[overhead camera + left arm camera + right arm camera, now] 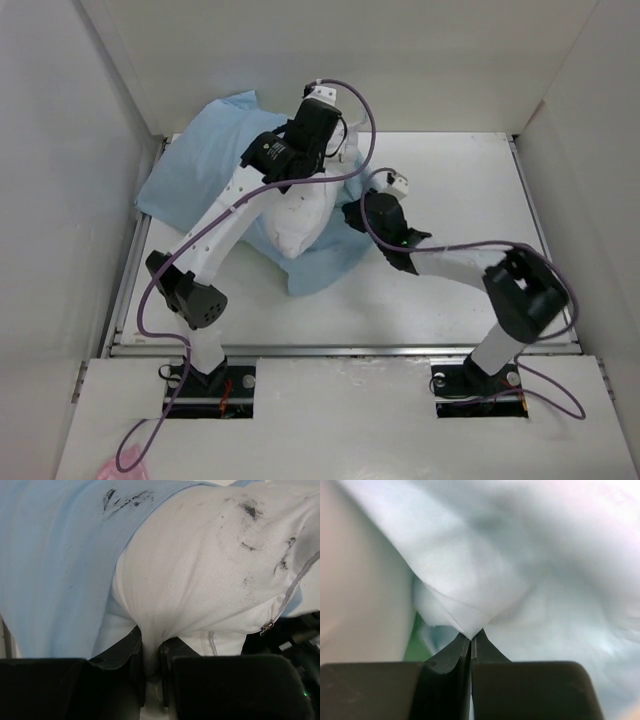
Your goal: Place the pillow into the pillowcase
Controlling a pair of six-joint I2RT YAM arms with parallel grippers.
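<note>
- While the left gripper (152, 652) clamps the pillow (200, 580), the right gripper (471, 639) pinches the pillowcase (200, 160) edge
- Pillow lies partly covered by pillowcase; insertion seems half done
- Next likely needs drawing that edge over it

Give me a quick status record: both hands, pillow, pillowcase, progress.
left hand: shut, pinching a fold of the pillow
right hand: shut on an edge of the pillowcase
pillow: partly covered by the pillowcase, white end exposed, dark smudges on it
pillowcase: pale blue face up, lying toward the far left of the table
progress: pillow not fully in
</note>
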